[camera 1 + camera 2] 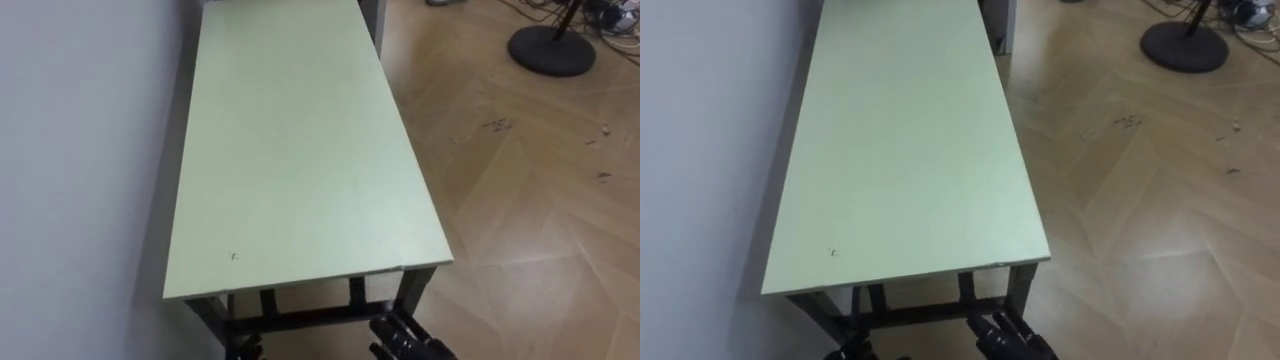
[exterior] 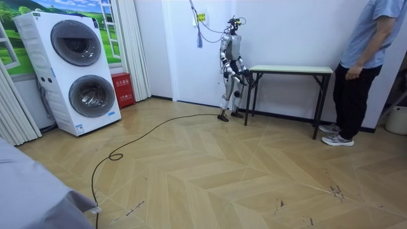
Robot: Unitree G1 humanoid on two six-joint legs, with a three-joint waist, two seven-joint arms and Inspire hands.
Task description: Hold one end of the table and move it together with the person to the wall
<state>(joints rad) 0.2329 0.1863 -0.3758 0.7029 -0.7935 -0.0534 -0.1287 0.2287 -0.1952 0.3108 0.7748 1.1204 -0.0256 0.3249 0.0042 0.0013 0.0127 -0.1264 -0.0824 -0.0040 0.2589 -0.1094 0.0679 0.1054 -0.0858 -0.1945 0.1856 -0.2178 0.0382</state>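
Right hand [image 1: 408, 340] is showing at five o'clock under the near end of the bench [image 1: 300, 150], left hand [image 1: 248, 350] at seven o'clock; whether either is gripping, I cannot tell. Bench is standing against the wall [image 1: 70, 150].

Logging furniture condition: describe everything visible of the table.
The table is long and narrow: a pale green matt top with one small dark speck, on a dark frame with a crossbar. It stands level on the wooden floor, one long side along the white wall. The robot's right hand and left hand sit below its near end; a person stands at the far end.
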